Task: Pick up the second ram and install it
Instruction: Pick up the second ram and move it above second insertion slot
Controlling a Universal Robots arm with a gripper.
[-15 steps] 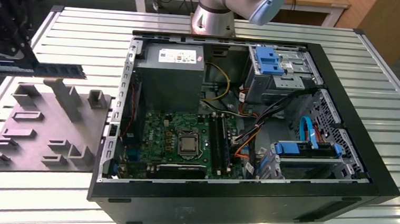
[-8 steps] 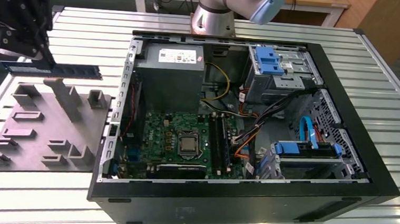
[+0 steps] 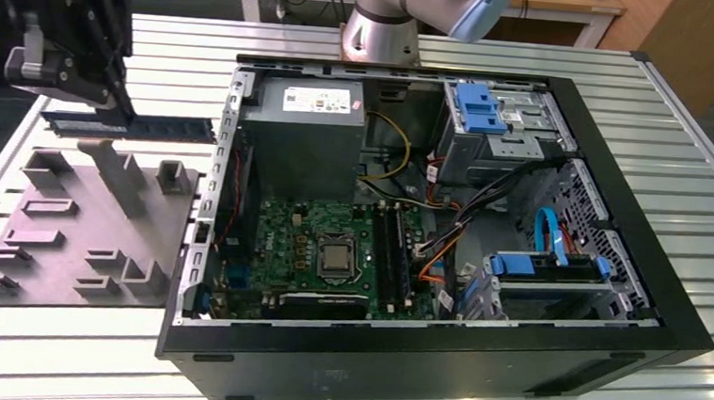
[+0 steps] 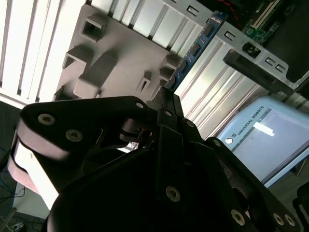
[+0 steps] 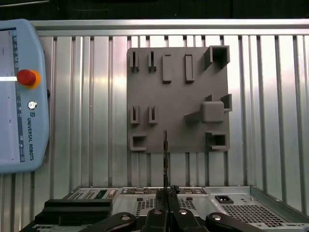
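Note:
The second ram (image 3: 136, 126), a slim dark blue stick, hangs level in the air at the exterior view's left, above the grey fixture plate (image 3: 72, 227) and just outside the open computer case (image 3: 447, 357). My gripper (image 3: 121, 108) is shut on it near its middle, from above. In the second wrist view the ram (image 4: 195, 48) juts out past the gripper (image 4: 166, 96). The first wrist view shows the ram (image 5: 165, 154) edge-on as a thin dark line beyond the gripper (image 5: 166, 193). The green motherboard (image 3: 311, 225) with its long black slots (image 3: 391, 250) lies inside the case.
The fixture plate (image 5: 174, 104) carries several raised blocks and holders. A pale blue teach pendant (image 5: 19, 96) lies on the ribbed metal table (image 3: 697, 186). The case holds a power supply (image 3: 298, 139), blue drive brackets (image 3: 476, 109) and loose cables (image 3: 456, 226). The arm's base (image 3: 382, 27) stands behind the case.

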